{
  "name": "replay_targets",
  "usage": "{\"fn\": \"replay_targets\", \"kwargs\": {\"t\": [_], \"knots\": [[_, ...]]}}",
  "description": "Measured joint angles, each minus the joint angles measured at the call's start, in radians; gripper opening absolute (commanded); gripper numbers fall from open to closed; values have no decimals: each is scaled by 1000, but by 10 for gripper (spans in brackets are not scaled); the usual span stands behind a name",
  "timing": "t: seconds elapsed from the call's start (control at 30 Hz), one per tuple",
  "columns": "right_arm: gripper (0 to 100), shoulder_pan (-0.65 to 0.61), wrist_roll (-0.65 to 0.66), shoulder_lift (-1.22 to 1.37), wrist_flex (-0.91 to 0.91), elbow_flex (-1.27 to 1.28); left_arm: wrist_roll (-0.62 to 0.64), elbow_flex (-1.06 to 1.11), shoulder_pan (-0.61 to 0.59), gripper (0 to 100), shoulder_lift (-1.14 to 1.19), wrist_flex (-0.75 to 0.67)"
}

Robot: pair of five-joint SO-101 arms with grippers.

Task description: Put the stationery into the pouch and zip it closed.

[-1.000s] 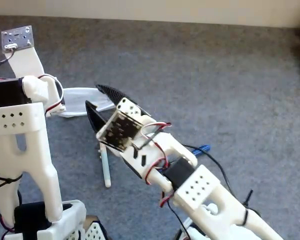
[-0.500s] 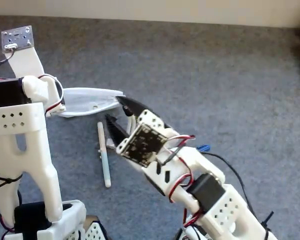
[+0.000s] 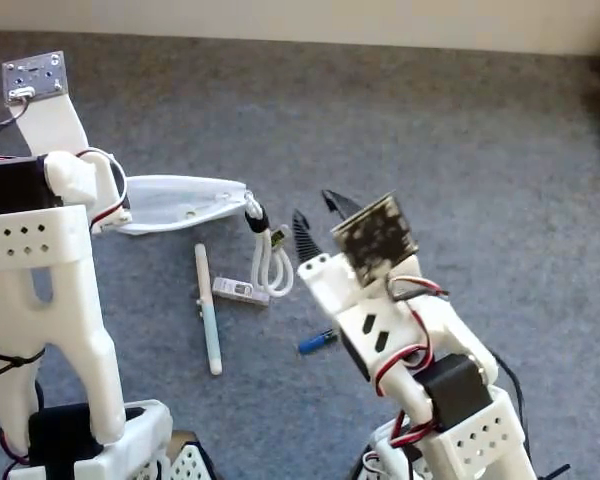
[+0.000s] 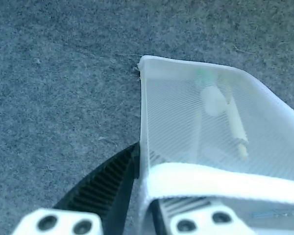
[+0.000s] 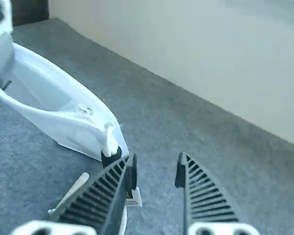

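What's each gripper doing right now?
Left gripper: shut on the pouch edge.
Right gripper: open, holding nothing.

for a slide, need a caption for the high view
Pouch held at one end; right gripper, fingers apart, near a white pen, blue pen and looped cord on carpet.

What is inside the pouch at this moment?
Through the pouch mesh, a pale stick-shaped item and a round whitish piece seem to lie inside. What they are is unclear, and the white band covers the near end.
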Motion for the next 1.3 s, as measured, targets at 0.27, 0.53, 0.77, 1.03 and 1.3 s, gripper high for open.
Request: {"fn": "replay_targets", "kwargs": {"t": [0.27,0.53,0.77,1.03,1.3], "knots": [[135,118,-213,0,129,17,0,0,0,7,0,0],[135,152,-292,0,150,181,0,0,0,7,0,0],[135,224,-382,0,150,213,0,0,0,7,0,0],[135,275,-385,0,150,236,0,0,0,7,0,0],[135,279,-385,0,150,272,0,0,0,7,0,0]]}}
